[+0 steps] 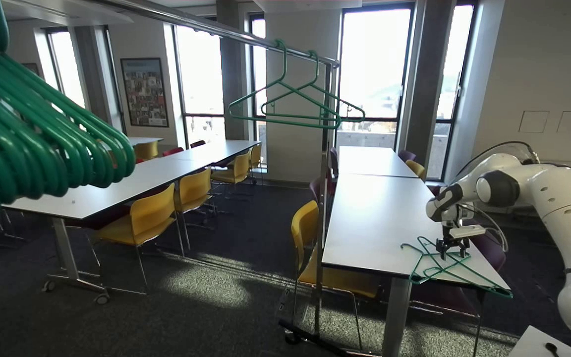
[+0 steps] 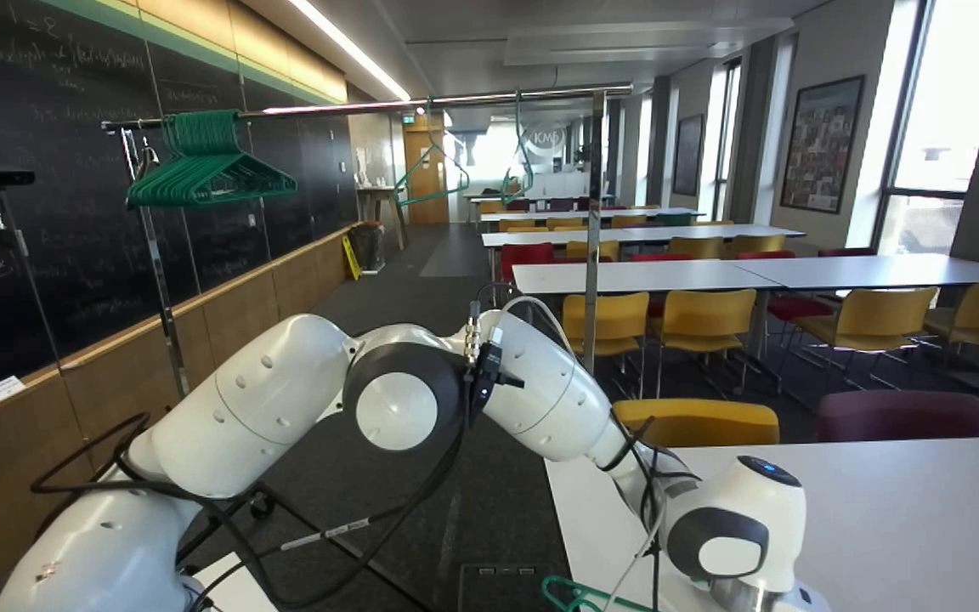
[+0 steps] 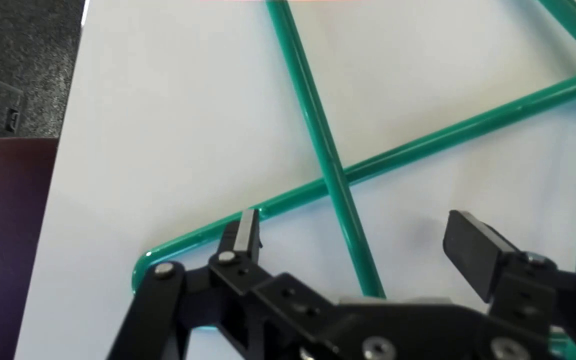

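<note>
At left, bunched green hangers (image 2: pixel 200 176) hang from a metal rail (image 2: pixel 353 107). At right, overlapping hangers (image 3: pixel 337 186) lie on the counter (image 2: pixel 897 518) beneath the spread fingers (image 3: pixel 475 250), one green bar (image 3: pixel 360 250) showing in the gap.

Wrist view crops tabletop hangers (image 3: pixel 337 185); chalk writing (image 2: pixel 65 63) seems illegible.

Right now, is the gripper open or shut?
Open: the gripper has its fingers wide apart in the wrist view, a hanger bar showing in the gap, clear of both.
</note>
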### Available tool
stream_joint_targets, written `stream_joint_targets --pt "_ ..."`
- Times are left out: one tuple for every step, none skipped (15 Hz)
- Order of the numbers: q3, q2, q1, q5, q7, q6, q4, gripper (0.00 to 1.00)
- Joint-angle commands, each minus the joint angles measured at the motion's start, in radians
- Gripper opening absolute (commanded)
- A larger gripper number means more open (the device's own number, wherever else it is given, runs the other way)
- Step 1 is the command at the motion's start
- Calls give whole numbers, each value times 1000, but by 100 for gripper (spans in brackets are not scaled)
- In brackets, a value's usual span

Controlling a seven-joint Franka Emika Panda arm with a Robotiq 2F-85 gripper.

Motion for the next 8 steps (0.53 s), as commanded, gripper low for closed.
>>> stream_joint_targets --pt "57 -2 -64 55 -92 -7 40 100" --pt "63 4 -73 60 -102 -12 50 100" --pt "68 6 -78 65 -103 -19 58 75" --pt "72 9 -82 67 -107 -21 62 74" --pt "75 11 -84 68 -106 -24 67 67" --pt "79 11 -86 69 -103 -25 67 60" --pt "82 13 -88 70 -103 -27 70 54" --pt "82 13 -87 70 -102 -29 71 45"
